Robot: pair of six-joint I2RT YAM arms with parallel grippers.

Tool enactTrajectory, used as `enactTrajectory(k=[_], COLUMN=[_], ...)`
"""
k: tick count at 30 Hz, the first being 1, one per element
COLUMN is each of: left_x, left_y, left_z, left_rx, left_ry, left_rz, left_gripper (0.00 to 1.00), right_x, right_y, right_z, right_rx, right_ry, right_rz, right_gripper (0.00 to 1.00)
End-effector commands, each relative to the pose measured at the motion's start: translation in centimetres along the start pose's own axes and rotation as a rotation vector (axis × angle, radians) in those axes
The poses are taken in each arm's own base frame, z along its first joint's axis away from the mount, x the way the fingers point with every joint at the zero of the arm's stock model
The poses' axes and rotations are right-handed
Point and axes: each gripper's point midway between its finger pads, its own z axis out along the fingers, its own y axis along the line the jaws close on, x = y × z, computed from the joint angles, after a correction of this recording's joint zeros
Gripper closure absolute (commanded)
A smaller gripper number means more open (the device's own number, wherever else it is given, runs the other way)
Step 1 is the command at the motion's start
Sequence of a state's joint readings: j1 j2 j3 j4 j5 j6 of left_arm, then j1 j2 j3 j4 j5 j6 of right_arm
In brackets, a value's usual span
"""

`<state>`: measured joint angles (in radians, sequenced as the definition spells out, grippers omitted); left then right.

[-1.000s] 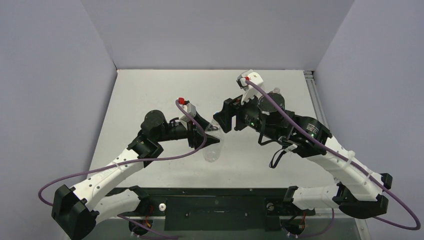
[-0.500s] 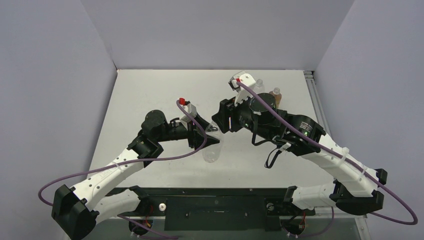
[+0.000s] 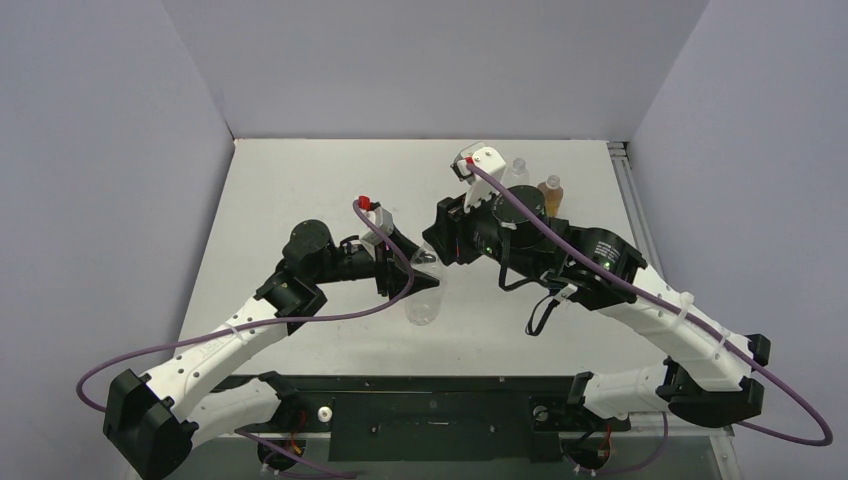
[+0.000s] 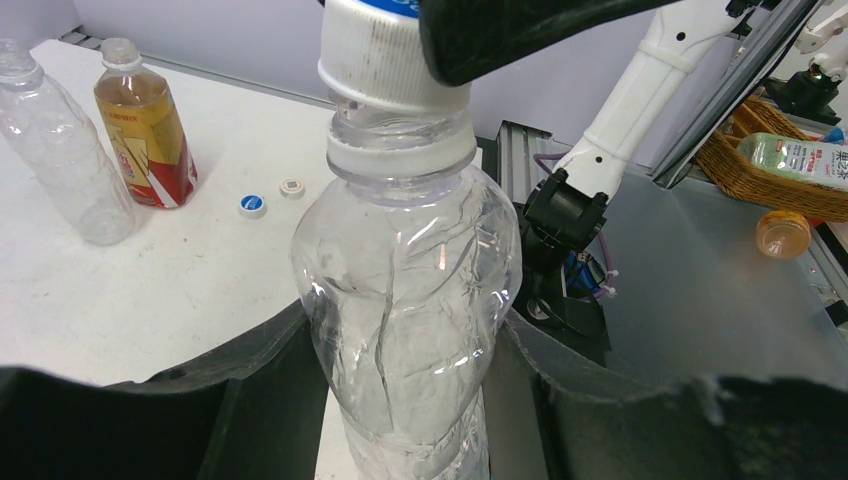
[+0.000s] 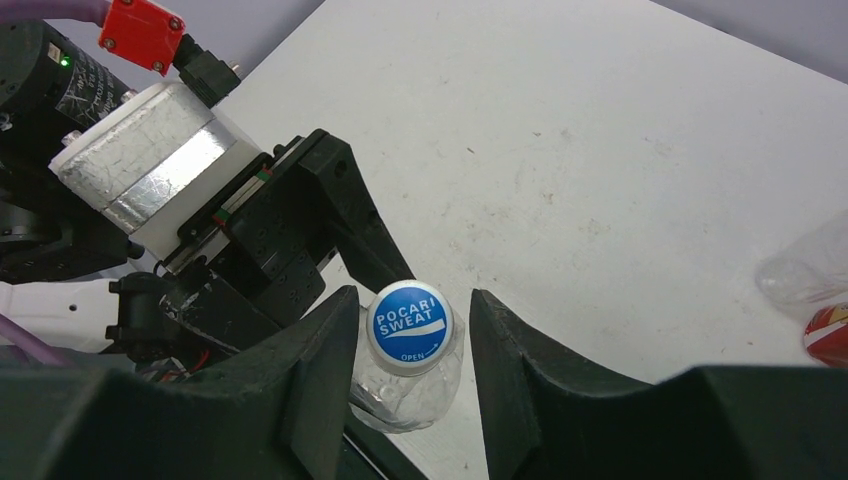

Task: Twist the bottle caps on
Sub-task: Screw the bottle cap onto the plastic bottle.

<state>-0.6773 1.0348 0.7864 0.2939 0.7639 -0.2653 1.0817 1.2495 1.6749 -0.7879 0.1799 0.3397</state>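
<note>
Right wrist view: the right gripper [image 5: 412, 305] straddles the blue-and-white cap [image 5: 410, 327] sitting on the clear bottle [image 4: 405, 290], though I cannot tell whether it pinches, while the left gripper [image 3: 430, 271] stands clamped on that bottle's body over the desk [image 3: 300, 180].
</note>
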Motion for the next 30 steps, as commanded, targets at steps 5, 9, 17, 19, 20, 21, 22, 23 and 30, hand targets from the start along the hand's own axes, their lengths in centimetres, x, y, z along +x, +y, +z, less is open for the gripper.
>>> enactTrajectory(k=[5, 9, 17, 19, 20, 21, 22, 23, 30], left_x=[-1.8, -1.8, -1.9, -1.8, -2.0, -1.8, -1.9, -1.9, -2.1], left_y=[-0.2, -0.3, -0.7, -0.8, -1.0, -1.0, -1.2, -1.1, -1.4], left_z=[0.0, 0.0, -0.2, -0.3, -0.3, -0.4, -0.5, -0.5, -0.6], left_rx=[0.010, 0.013, 0.030, 0.033, 0.036, 0.037, 0.035, 0.029, 0.025], left_ry=[-0.037, -0.037, -0.035, -0.030, -0.031, -0.024, -0.027, -0.027, -0.023], left_rz=[0.048, 0.049, 0.068, 0.082, 0.091, 0.103, 0.114, 0.127, 0.171], left_gripper=[1.00, 1.00, 1.00, 1.00, 1.00, 1.00, 1.00, 1.00, 1.00], right_x=[-1.0, -0.9, -0.3, -0.2, -0.2, -0.3, -0.1, -0.3, 0.7], right_y=[0.2, 0.2, 0.6, 0.8, 0.9, 0.8, 1.5, 1.3, 1.7], right_z=[-0.2, 0.0, 0.1, 0.0, 0.0, 0.0, -0.2, -0.3, 0.1], right_rx=[0.000, 0.003, -0.025, -0.058, -0.071, -0.094, -0.143, -0.156, -0.242], right_ry=[-0.018, -0.013, 0.021, 0.033, 0.036, 0.042, 0.054, 0.053, 0.116], right_rz=[-0.015, -0.017, -0.023, -0.011, -0.002, 0.010, 0.021, 0.036, 0.073], right_gripper=[0.62, 0.72, 0.85, 0.87, 0.87, 0.87, 0.87, 0.88, 0.88])
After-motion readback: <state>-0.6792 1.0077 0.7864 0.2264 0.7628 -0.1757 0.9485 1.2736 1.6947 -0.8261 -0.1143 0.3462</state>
